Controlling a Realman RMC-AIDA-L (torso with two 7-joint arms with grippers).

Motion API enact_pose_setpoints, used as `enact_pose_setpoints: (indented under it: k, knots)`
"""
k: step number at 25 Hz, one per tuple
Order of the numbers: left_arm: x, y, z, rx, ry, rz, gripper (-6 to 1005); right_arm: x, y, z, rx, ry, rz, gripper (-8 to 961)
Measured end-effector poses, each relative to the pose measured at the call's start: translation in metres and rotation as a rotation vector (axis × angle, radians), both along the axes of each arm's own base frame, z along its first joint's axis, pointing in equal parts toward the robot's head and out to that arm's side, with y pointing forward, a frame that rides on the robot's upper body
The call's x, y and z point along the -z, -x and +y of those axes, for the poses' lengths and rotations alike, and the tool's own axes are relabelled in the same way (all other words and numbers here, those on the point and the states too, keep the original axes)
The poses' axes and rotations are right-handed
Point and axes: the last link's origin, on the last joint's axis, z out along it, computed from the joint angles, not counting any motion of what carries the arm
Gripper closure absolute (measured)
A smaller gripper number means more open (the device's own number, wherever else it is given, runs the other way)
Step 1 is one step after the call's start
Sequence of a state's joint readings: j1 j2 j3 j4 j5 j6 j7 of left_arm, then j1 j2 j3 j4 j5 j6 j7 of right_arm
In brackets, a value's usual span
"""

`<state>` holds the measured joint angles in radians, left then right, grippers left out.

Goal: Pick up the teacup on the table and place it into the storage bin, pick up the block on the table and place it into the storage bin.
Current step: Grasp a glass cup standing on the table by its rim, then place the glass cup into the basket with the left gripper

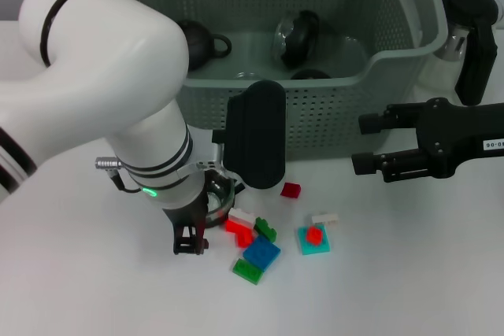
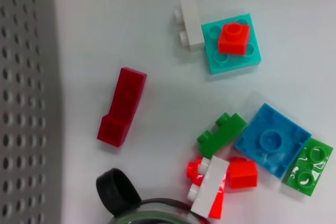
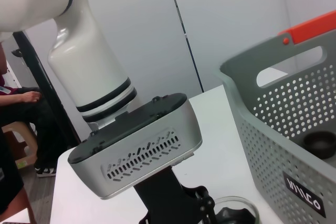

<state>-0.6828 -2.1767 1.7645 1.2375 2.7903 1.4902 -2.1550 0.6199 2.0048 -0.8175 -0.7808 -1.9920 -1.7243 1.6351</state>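
The teacup (image 1: 220, 193), clear glass with a black handle, stands on the table just in front of the storage bin (image 1: 331, 116). It lies directly under my left wrist, with my left gripper (image 1: 190, 240) reaching down beside it. The cup's rim (image 2: 152, 214) also shows in the left wrist view, and the teacup (image 3: 237, 209) appears below the left arm in the right wrist view. Several blocks lie to its right: a dark red block (image 1: 290, 190) (image 2: 122, 106), a blue plate (image 1: 261, 252) and a teal plate (image 1: 313, 238). My right gripper (image 1: 368, 143) hovers open and empty at the right.
Inside the storage bin sit a black teapot (image 1: 197, 43) and a dark cup (image 1: 295, 37). The bin's perforated wall (image 2: 23, 103) (image 3: 283, 140) stands close behind the teacup. A black and silver jug-like object (image 1: 465, 37) stands right of the bin.
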Motion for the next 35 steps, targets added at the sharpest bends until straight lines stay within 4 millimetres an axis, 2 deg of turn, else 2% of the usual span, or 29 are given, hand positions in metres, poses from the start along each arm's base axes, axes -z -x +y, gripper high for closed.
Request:
enact_pose_setpoints:
  k: [3, 8, 14, 27, 35]
  knots:
    - [-0.001, -0.001, 0.0, -0.007, -0.004, 0.0, 552, 0.0, 0.0, 0.0, -0.001, 0.0, 0.0, 116]
    - [-0.001, -0.003, 0.001, -0.014, -0.008, 0.002, 793, 0.0, 0.0, 0.0, -0.001, -0.001, 0.0, 117]
    - [-0.001, -0.003, 0.001, -0.025, -0.017, 0.004, 953, 0.0, -0.001, 0.0, 0.002, -0.001, 0.001, 117]
    - [-0.004, -0.01, -0.001, -0.05, -0.032, 0.003, 952, -0.002, -0.002, 0.0, 0.0, -0.014, 0.005, 118]
    - [-0.022, -0.03, -0.01, -0.116, -0.028, -0.08, 951, -0.004, -0.004, -0.001, 0.004, -0.015, 0.002, 118]
